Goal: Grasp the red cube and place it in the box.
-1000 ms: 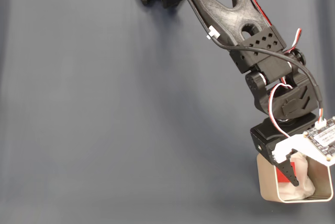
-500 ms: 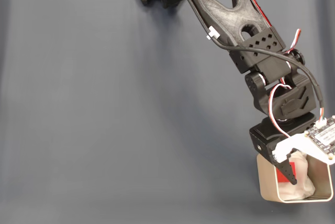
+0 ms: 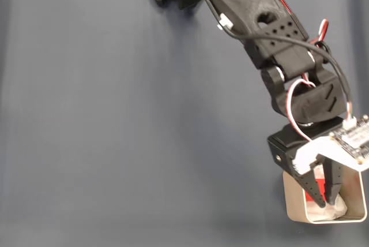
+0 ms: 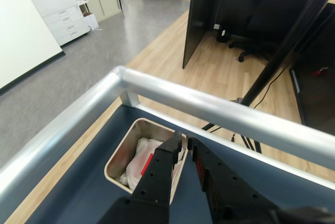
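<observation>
Red cube (image 3: 316,198) first: from my fixed view I see a patch of it, down inside the box (image 3: 295,201), showing between the claw's (image 3: 329,202) dark fingers, with a bit more left of the left one. In my wrist view the same cube (image 4: 147,163) shows as a thin red strip at the left edge of the left finger (image 4: 157,182), lying against the crumpled white paper (image 4: 137,158) that lines the box (image 4: 121,153). I cannot tell from either view whether the finger touches the cube or just covers it.

My claw (image 4: 184,139) has its two fingers drawn nearly together, with only a narrow slit between them, and nothing is pinched in that slit. The tips hang over the box's right-hand wall in the wrist view; in the fixed view they point down into the box interior, over the paper (image 3: 339,206).

The box sits on the dark blue mat (image 3: 127,120), at the bottom right corner of the fixed view. Above it my arm (image 3: 271,39) stretches diagonally from its base at the top edge, with red and white wires looping beside the wrist and a small circuit board (image 3: 353,142) to the right.

Farther out in the wrist view, a silver rail (image 4: 209,106) runs along the table edge. Beyond it lie a wood floor (image 4: 220,72), a black office chair (image 4: 275,17) and a grey cabinet (image 4: 57,12).
</observation>
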{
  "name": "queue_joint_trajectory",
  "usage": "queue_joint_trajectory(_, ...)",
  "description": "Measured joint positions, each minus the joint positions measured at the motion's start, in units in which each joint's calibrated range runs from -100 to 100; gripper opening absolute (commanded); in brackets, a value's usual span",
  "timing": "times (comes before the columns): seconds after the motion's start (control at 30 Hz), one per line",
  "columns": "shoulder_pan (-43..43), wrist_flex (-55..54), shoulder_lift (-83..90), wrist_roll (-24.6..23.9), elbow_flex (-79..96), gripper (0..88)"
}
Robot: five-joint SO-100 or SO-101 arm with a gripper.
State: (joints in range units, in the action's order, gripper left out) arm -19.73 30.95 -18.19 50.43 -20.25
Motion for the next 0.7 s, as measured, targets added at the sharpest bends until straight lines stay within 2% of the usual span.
queue_joint_trajectory(0.3,5.42,0.64,11.46,-0.54,9.04,0.0)
queue_joint_trajectory(0.7,14.61,1.67,36.65,-0.63,36.53,0.0)
